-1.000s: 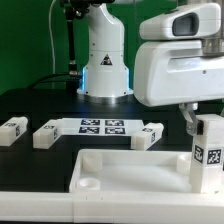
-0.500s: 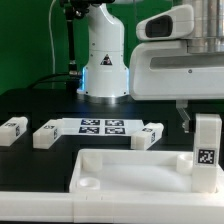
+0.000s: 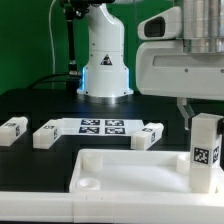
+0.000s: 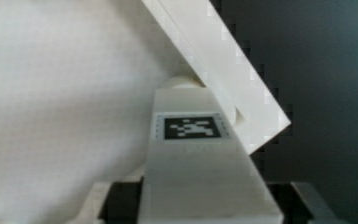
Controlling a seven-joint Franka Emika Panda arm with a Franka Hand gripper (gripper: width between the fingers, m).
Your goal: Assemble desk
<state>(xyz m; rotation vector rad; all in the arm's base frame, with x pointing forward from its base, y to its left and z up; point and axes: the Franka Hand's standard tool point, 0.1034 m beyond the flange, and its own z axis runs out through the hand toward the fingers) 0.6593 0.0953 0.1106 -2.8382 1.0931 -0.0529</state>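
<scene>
The white rimmed tabletop (image 3: pixel 130 175) lies at the front, with a round socket (image 3: pixel 88 184) showing at its corner on the exterior view's left. A square white leg (image 3: pixel 207 150) stands upright on the tabletop's corner at the exterior view's right, its tag facing the camera. My gripper (image 3: pixel 205 118) is shut on the top of this leg. In the wrist view the leg (image 4: pixel 202 150) runs from between my dark fingers (image 4: pixel 126 203) down to the tabletop (image 4: pixel 69 100), right beside its raised rim (image 4: pixel 220 60). The leg hides the socket under it.
Three loose legs lie on the black table behind the tabletop: one (image 3: pixel 13 129) at the far left, one (image 3: pixel 47 133) beside it, one (image 3: pixel 150 134) toward the right. The marker board (image 3: pixel 100 126) lies between them, before the arm's base (image 3: pixel 105 70).
My wrist has turned with the leg in it. The leg's tag has slid toward the exterior view's left, while the leg stays upright at the same corner.
</scene>
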